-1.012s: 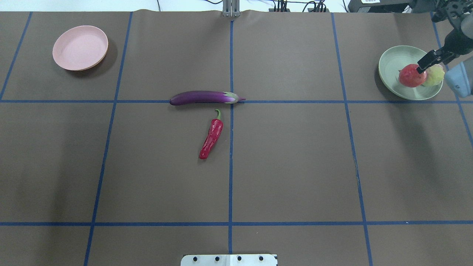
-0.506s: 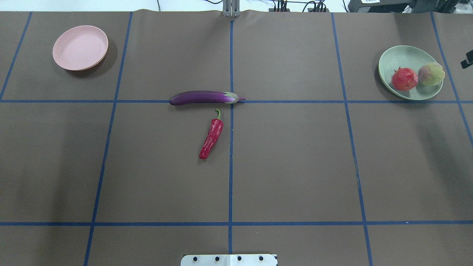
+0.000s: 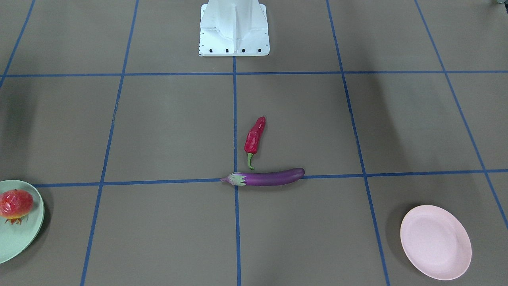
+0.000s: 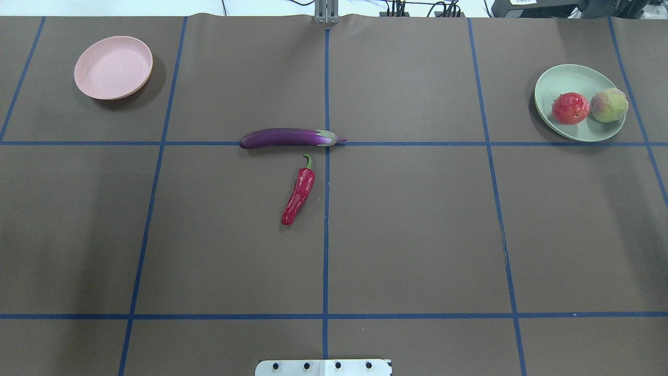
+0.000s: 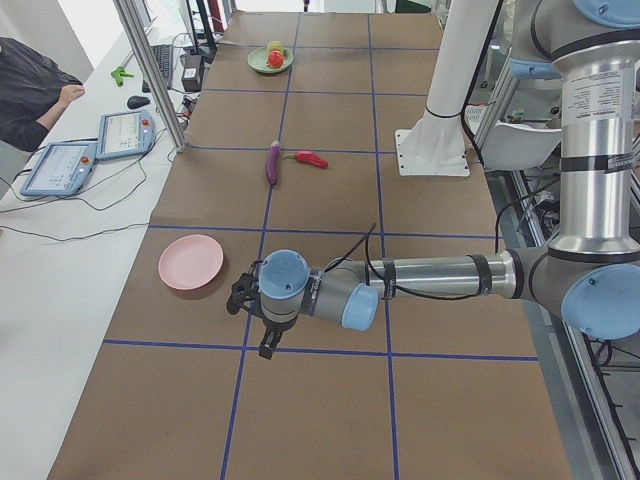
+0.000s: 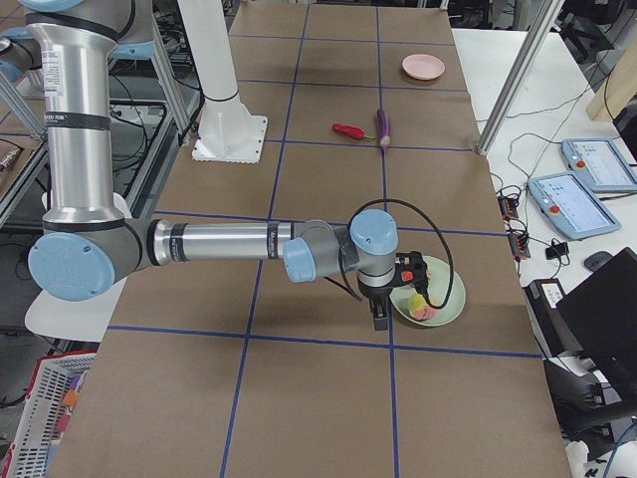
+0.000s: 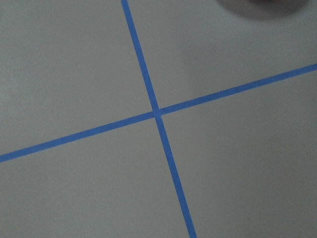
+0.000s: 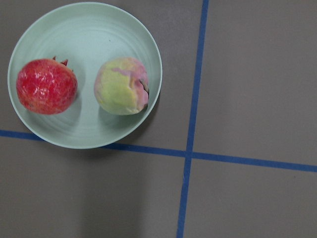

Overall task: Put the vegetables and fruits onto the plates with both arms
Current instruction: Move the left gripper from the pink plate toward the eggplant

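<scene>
Mint-green plate (image 4: 553, 78) at upper right of the overhead view holding peach (image 4: 608, 105) and pomegranate-like fruit (image 4: 570, 108), eggplant (image 4: 287, 138) and chili pepper (image 4: 299, 194) lying mid-frame, yet to reach the bare pink plate (image 4: 112, 68) at upper left; left gripper (image 5: 254, 320) and right gripper (image 6: 382, 311) side-on only, opening impossible to tell.

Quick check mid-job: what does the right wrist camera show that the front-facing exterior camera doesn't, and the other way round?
Only the right wrist view shows the peach, lying on the green plate, and that plate's whole outline. Only the front-facing view shows the chili pepper and the eggplant on the table near its centre, the pink plate with nothing on it, and the white base. Both show the green plate with the red fruit on it, though the front-facing view cuts the plate off at its left edge.
</scene>
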Action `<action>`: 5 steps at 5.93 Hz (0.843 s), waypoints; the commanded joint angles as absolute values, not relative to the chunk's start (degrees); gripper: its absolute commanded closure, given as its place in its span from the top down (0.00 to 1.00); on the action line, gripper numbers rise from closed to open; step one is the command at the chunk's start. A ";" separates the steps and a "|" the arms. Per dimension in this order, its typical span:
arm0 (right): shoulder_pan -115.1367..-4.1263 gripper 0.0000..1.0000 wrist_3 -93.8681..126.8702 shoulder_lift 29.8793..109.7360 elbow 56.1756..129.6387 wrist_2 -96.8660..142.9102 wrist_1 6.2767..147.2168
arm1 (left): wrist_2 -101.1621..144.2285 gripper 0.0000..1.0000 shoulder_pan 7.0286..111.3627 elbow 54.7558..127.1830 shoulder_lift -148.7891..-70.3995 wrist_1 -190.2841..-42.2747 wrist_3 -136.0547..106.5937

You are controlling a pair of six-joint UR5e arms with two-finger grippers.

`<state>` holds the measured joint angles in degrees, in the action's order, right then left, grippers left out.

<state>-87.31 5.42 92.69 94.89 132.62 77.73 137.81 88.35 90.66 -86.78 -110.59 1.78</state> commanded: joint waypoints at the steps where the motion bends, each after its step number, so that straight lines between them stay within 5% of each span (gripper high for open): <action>1: -87.63 1.00 4.75 94.22 95.89 132.63 77.70 | 137.73 1.00 85.20 91.40 -92.96 -111.00 -10.21; 4: -87.54 1.00 5.18 93.96 95.89 132.71 77.61 | 137.81 1.00 77.54 91.49 -100.28 -112.14 -23.74; 5: -87.54 1.00 5.27 93.96 95.89 132.71 77.61 | 137.81 1.00 73.00 91.15 -100.37 -124.33 -25.04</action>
<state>-87.54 5.16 93.98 95.89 132.69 77.63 137.78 76.65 91.34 -99.90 -115.93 -23.76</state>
